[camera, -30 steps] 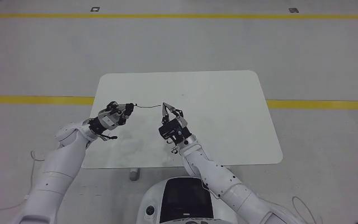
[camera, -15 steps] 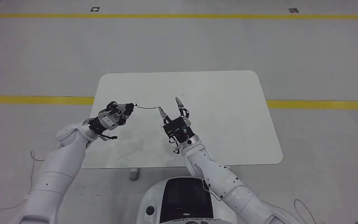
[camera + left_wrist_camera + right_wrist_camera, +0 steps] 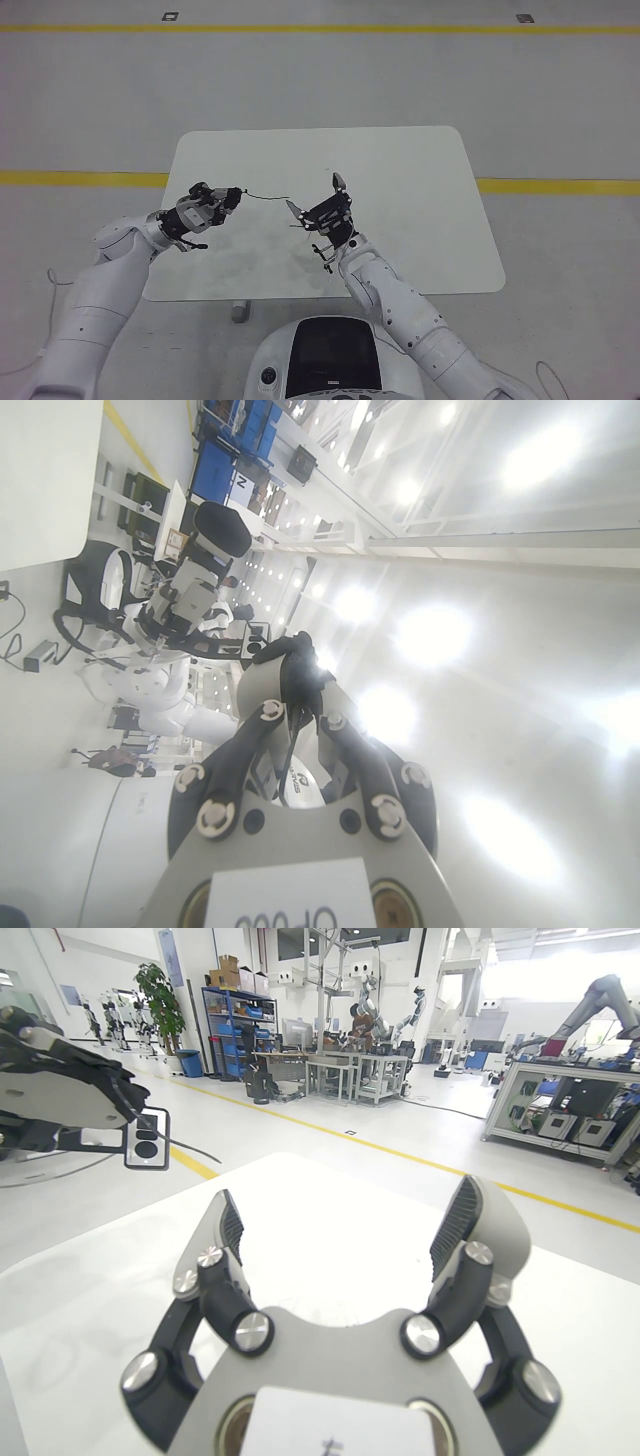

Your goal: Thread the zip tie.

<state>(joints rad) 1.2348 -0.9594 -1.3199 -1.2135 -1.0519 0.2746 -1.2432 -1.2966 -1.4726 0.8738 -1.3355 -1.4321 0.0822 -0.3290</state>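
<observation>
The zip tie [image 3: 262, 195] is a thin black strip, slightly bowed. It is pinched at one end in the left gripper [image 3: 228, 195] and runs out over the near-left part of the table [image 3: 400, 160]. Its free tip points at the right gripper [image 3: 316, 195] and ends just beside the finger nearest it. From the right wrist camera the strip [image 3: 192, 1148] tapers to a fine point a little way off that finger, with a gap between them – nothing is touching.

The left gripper [image 3: 295, 660] is clamped shut on the tie. Its dark fingertips are pressed together on black links joined by round silver pins. The right gripper [image 3: 345, 1188] stands wide apart with nothing in it. Its two fingers [image 3: 232, 1228] splay outward – pale shells faced with black ribbed pads, hinged on black links with shiny bolt heads.

The table is a plain white slab, smooth, with rounded corners.

The left arm comes in across the table's left edge, its forearm angled toward the middle and its gripper aimed sideways at the other arm. The right forearm rises from the robot's front edge of the table, and its open gripper faces the far side, turned a little toward the tie's tip.
</observation>
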